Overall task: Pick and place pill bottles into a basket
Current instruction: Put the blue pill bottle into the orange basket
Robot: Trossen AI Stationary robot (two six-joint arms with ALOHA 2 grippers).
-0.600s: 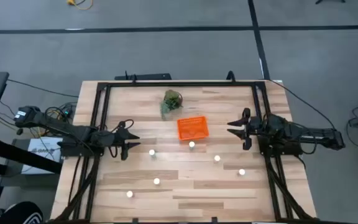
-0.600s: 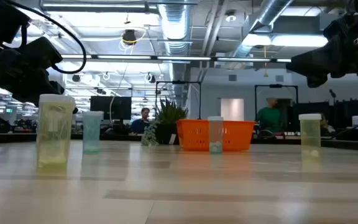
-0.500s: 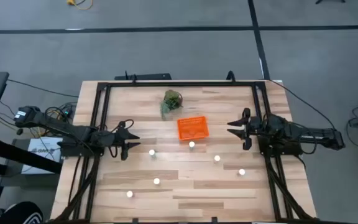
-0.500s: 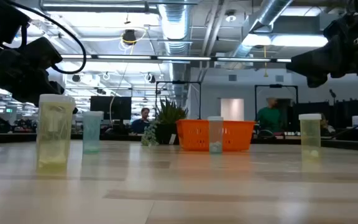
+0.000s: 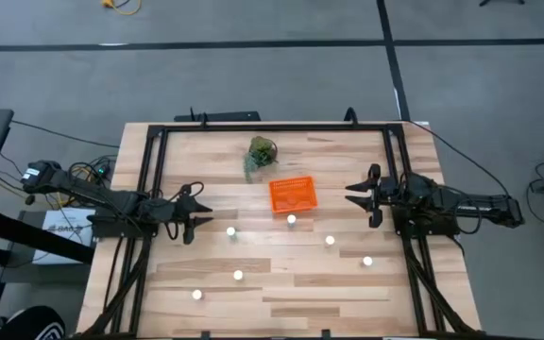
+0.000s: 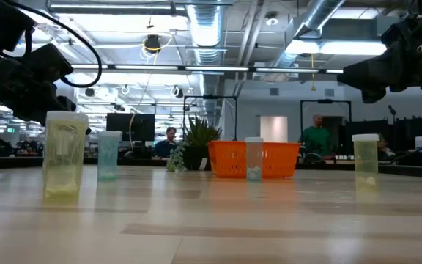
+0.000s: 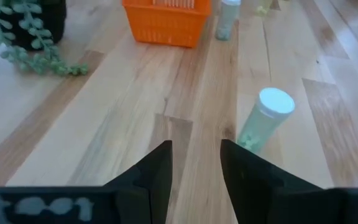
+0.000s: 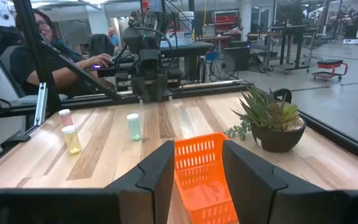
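The orange basket (image 5: 293,195) stands near the table's middle, in front of a green plant (image 5: 261,154). Several white-capped pill bottles stand upright on the wood: one (image 5: 231,230) just right of my left gripper, one (image 5: 291,220) at the basket's near side, others (image 5: 330,241) (image 5: 367,262) (image 5: 238,276) nearer. My left gripper (image 5: 200,217) hovers open at the left, its fingers (image 7: 160,168) beside a greenish bottle (image 7: 263,121) without touching it. My right gripper (image 5: 351,195) is open and empty right of the basket, facing the basket (image 8: 204,174).
A potted plant (image 8: 272,121) stands by the basket's far side. A black frame (image 5: 272,127) runs around the table. In the low view the bottles (image 6: 64,158) (image 6: 365,158) and the basket (image 6: 255,159) stand in a row. A seated person (image 8: 42,50) is beyond the table's left edge.
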